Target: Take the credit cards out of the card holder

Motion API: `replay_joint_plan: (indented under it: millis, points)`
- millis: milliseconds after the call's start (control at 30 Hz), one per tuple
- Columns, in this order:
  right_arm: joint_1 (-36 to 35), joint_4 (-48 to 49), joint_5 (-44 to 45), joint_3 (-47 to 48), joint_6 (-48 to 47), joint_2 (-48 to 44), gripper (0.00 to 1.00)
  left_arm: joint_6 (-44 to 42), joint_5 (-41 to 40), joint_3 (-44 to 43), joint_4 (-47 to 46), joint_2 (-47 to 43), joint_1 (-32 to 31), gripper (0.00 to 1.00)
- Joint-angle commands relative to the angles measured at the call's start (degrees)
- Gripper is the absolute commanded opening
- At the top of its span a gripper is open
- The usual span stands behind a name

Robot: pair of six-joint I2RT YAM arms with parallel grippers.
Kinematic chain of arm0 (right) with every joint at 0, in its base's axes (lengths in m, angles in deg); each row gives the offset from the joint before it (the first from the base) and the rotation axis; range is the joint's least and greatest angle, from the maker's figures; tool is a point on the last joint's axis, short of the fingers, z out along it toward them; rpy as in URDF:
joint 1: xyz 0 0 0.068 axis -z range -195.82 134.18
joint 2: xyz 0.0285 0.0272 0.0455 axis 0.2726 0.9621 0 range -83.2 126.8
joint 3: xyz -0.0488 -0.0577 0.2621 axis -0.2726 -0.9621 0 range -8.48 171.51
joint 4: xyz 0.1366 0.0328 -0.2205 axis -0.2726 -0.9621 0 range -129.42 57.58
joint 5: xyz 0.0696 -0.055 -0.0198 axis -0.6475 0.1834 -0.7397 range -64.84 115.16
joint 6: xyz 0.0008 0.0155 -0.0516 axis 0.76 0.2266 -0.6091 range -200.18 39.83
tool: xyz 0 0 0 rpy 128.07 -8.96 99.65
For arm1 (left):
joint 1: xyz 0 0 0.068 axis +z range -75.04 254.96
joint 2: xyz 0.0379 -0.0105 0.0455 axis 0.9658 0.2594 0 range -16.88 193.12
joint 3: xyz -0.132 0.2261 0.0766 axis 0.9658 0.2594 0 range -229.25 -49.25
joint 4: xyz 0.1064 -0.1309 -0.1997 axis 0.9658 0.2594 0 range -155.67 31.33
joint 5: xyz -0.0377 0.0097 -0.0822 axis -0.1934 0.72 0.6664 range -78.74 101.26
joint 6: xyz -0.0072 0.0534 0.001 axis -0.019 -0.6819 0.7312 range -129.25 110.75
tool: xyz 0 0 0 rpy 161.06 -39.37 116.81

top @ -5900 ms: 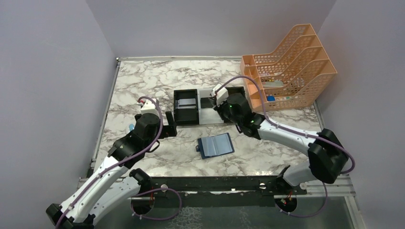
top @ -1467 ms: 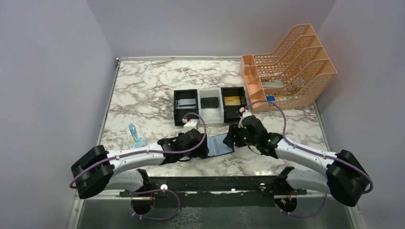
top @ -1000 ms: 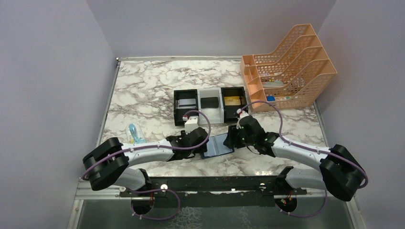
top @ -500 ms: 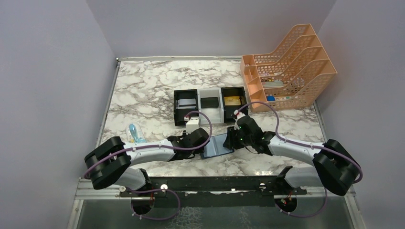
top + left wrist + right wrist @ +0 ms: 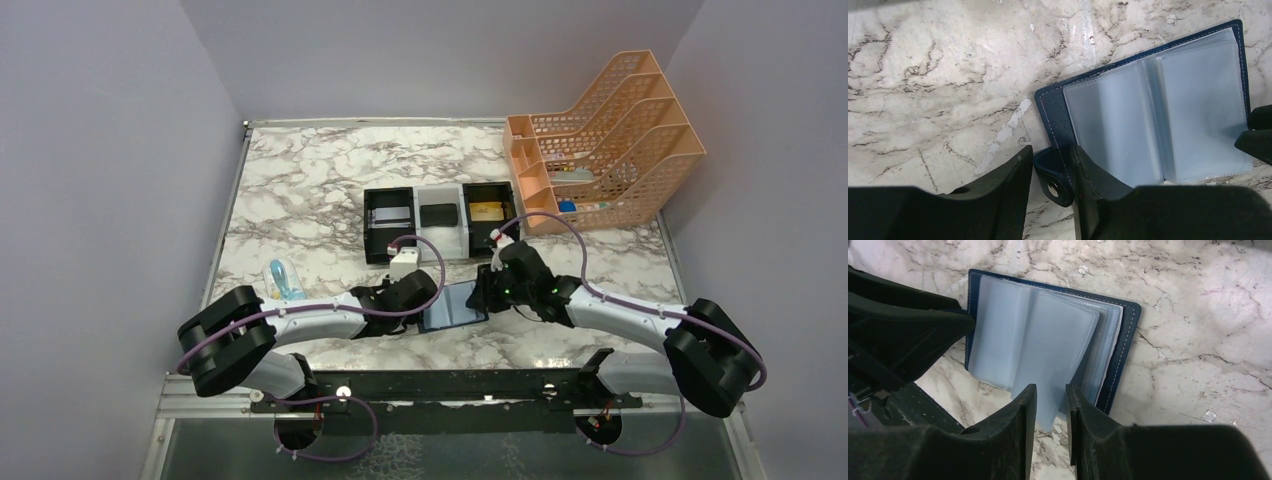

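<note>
- Starting well to the left of the card holder [image 5: 455, 305], you have a small blue and clear item [image 5: 281, 281] lying on the marble table [image 5: 300, 170], apart from everything else.
- At the holder's left edge, your left gripper [image 5: 1050, 152] sits low over the table. Its two fingers press against either side of the holder's snap tab [image 5: 1053, 181], and the tab fills the narrow gap, so it is clamped there.
- The holder itself lies open and flat on the table between your two grippers, dark navy cover down and pale blue-grey clear pockets [image 5: 1158, 120] facing up.
- Beyond the holder, away from the arm bases, a row of three box trays [image 5: 441, 243] stands side by side: black, white, black. A silver-grey card [image 5: 390, 213] lies in the left tray, a black card [image 5: 438, 214] in the middle one and a gold card [image 5: 487, 210] in the right one.
- At the holder's right edge sits your right gripper [image 5: 1049, 390]. One pocket leaf [image 5: 1058, 340] curls up off the stack, and its near corner runs between the fingers. They are nearly together with a slit showing, and from the wrist view you cannot tell whether they actually pinch the leaf.
- Far to the right of the holder and beyond it stands a peach mesh file rack [image 5: 610, 130].
</note>
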Motion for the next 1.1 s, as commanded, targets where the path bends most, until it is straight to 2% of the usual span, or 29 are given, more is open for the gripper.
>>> replay_joint_plan:
  millis: [0,267,433,700,1067]
  points:
    - [0.2,-0.6,-2.6,1.6,0.6,-2.4,0.28,-1.8,1.3,0.6,-1.3,0.3,-0.3,0.35]
    - [0.2,-0.2,-4.9,1.8,1.2,-2.5,0.28,-2.9,1.6,1.0,-1.7,-1.1,-0.3,0.33]
    - [0.2,6.7,-9.8,-0.2,6.5,-2.1,0.29,-4.0,2.2,2.0,-4.0,-2.6,-0.3,0.33]
    - [0.2,17.8,-15.0,-2.0,14.1,3.5,0.32,-3.5,3.4,3.2,-5.8,-3.8,-0.3,0.33]
    - [0.1,21.9,-27.4,4.3,10.4,16.5,0.38,-1.8,3.3,5.7,-6.8,-7.4,-0.3,0.34]
